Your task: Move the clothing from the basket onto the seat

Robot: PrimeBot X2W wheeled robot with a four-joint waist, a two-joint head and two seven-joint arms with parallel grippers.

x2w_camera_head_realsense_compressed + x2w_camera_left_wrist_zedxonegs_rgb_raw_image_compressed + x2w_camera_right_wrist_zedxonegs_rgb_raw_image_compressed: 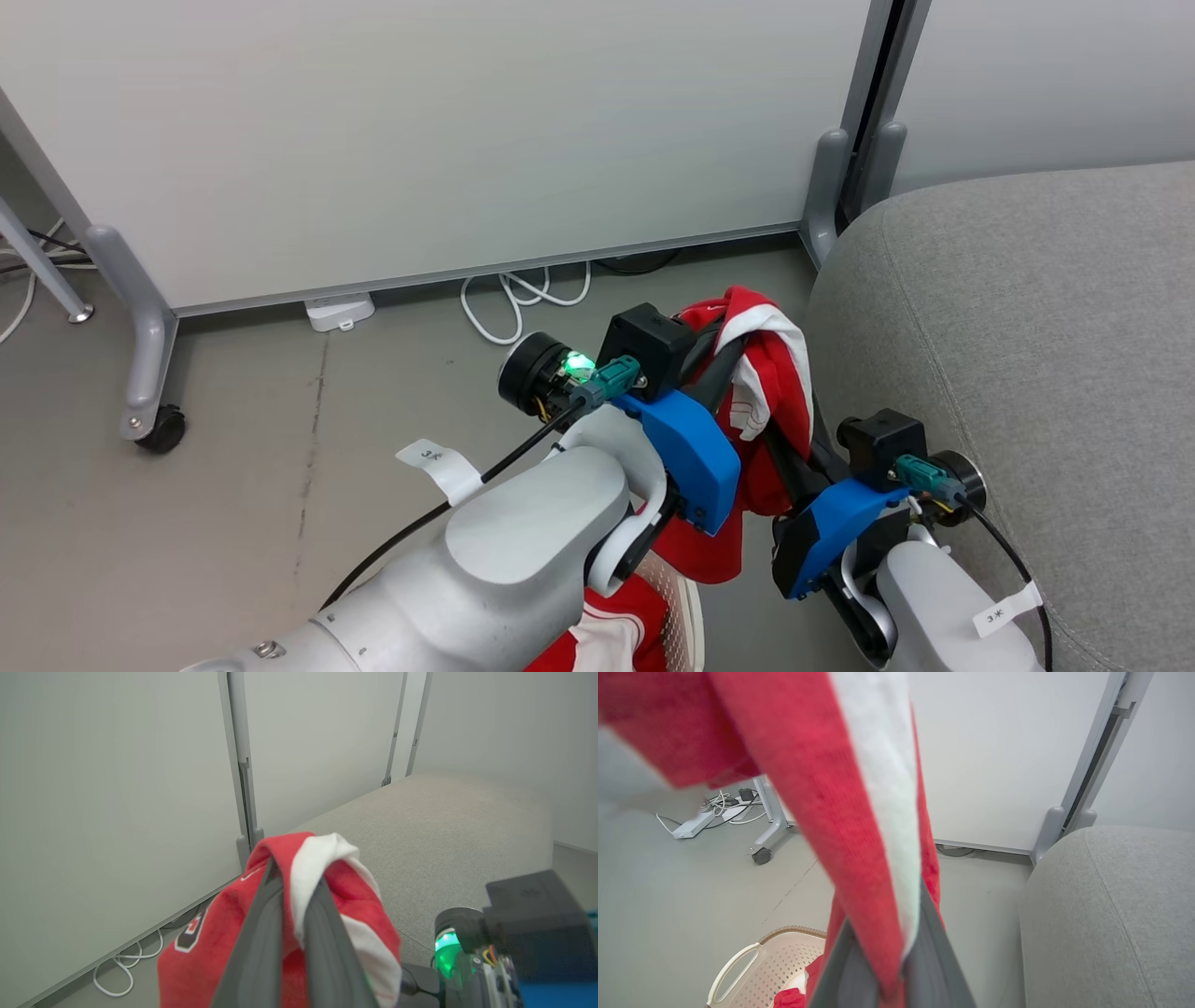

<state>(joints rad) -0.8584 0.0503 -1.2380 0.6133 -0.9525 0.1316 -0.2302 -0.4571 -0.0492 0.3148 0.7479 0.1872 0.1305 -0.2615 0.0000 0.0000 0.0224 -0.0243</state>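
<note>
While my left gripper (296,872) and right gripper (887,914) are both clamped on the clothing (775,364), it hangs above the basket (784,952), just beside the seat (1027,327). Looks like the carry step to me; next I'd swing it over the seat and let go.

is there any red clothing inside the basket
Yes, the right wrist view shows red clothing lying inside the cream basket.
</note>
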